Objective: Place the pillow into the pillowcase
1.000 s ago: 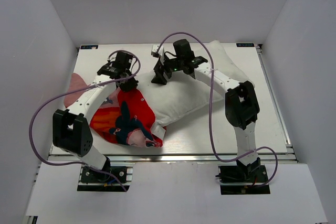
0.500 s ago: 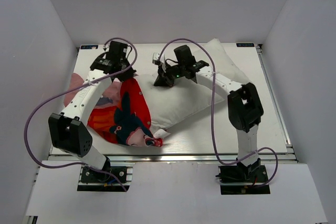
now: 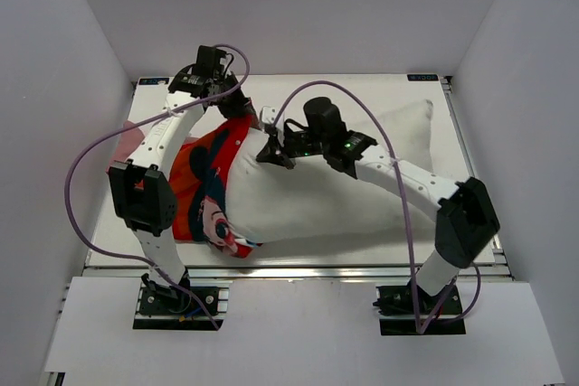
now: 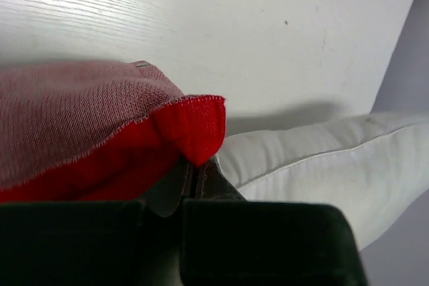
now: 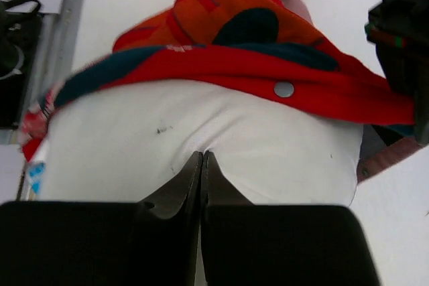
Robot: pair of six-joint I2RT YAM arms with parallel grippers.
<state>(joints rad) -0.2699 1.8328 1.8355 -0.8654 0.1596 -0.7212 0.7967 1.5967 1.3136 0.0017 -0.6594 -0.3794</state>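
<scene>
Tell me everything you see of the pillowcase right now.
The pillowcase is limp red fabric printed with navy-haired cartoon faces and orange bands, pink lining showing at its left. It lies on the table's left half, its mouth drawn over the pillow's left end. A grey stud sits on its hem. The left end effector pinches a red hem corner.

Am reading no text, number or brand anywhere; blue tags (image 3: 152,81) at surface (image 3: 461,142) corners showing too small.
</scene>
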